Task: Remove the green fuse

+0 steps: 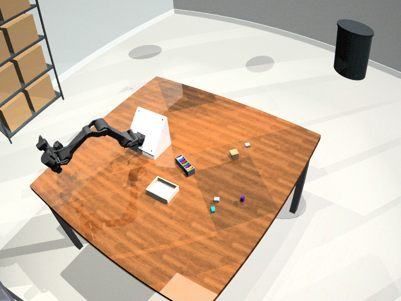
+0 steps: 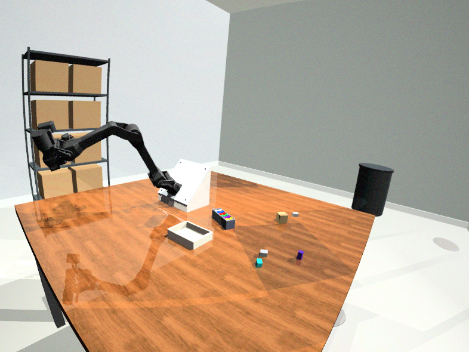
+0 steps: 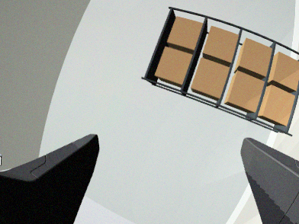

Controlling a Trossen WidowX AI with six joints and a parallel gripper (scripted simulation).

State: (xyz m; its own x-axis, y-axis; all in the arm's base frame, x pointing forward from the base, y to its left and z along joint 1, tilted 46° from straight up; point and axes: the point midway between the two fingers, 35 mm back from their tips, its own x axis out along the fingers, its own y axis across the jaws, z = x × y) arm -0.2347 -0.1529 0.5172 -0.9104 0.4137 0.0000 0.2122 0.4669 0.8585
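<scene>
The green fuse [image 1: 185, 164] [image 2: 223, 215] sits in the dark fuse block [image 1: 190, 173] [image 2: 230, 225], in a row between the red and purple fuses. The cream tray [image 1: 156, 196] [image 2: 181, 240] stands on the table to the left of the block in the top and exterior views and looks empty. My gripper [image 1: 48, 156] [image 2: 47, 145] [image 3: 172, 145] is at the far left end of the arm, high up and well away from block and tray. Its fingers stand wide open with nothing between them in the wrist view, which shows wall and shelf. Neither fuse nor tray shows there.
A white slanted stand [image 1: 161, 142] [image 2: 198, 197] is at the arm's other end, behind the block and tray. A tan cube [image 1: 233, 154] [image 2: 281, 217], a cyan cube [image 1: 212, 209] [image 2: 259, 262], a purple piece [image 1: 242, 198] [image 2: 299, 255] and small white pieces lie to the right.
</scene>
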